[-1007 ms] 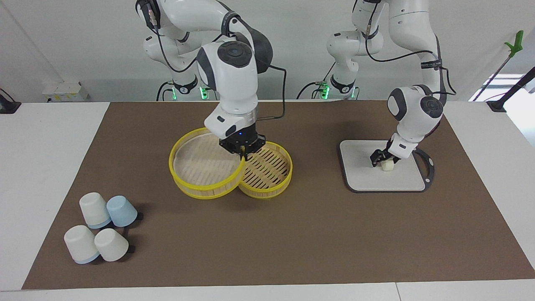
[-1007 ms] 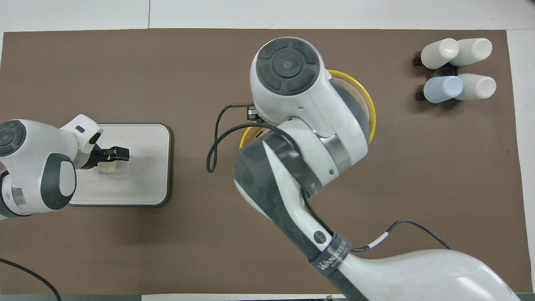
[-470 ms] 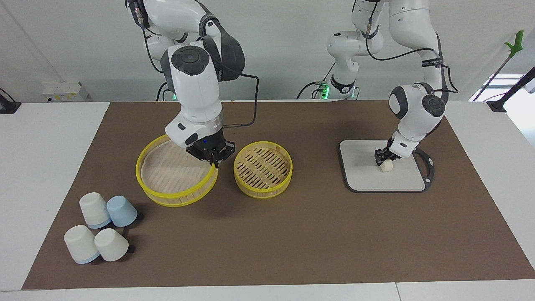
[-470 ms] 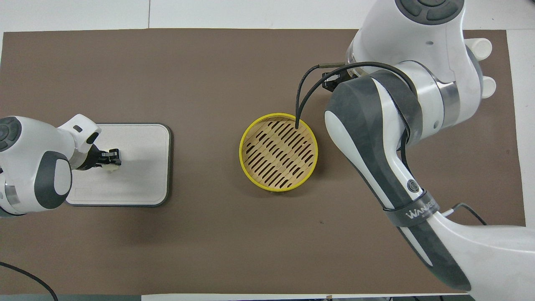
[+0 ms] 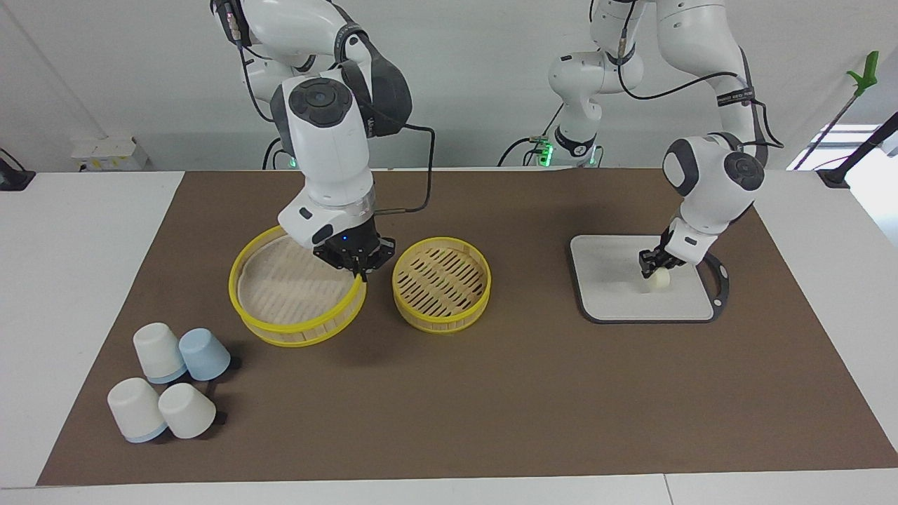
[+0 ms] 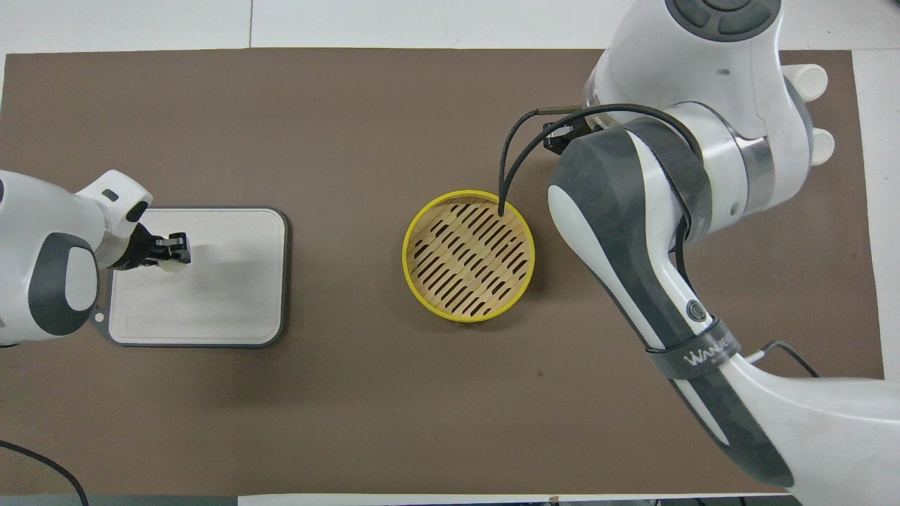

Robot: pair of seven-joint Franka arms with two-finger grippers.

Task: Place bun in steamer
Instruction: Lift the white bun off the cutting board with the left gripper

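The bun (image 5: 660, 280) is a small cream block low over the grey-rimmed white board (image 5: 610, 294). My left gripper (image 5: 654, 268) comes down on it from above and is shut on the bun. In the overhead view the left gripper (image 6: 181, 251) covers most of the bun. The steamer (image 5: 441, 284), a tan slatted basket with yellow rims, stands uncovered mid-table with nothing in it (image 6: 468, 263). My right gripper (image 5: 360, 270) is shut on the rim of the wider yellow-rimmed lid tier (image 5: 291, 287), holding it tilted beside the steamer, toward the right arm's end.
Several upturned white and pale blue cups (image 5: 172, 382) are grouped at the right arm's end, farther from the robots. In the overhead view the right arm (image 6: 654, 211) hides the lid tier and most of the cups. A brown mat (image 5: 526, 393) covers the table.
The right arm carried the lid tier off the steamer to the spot beside it, then held still. The left gripper shut on the bun and rose slightly with it.
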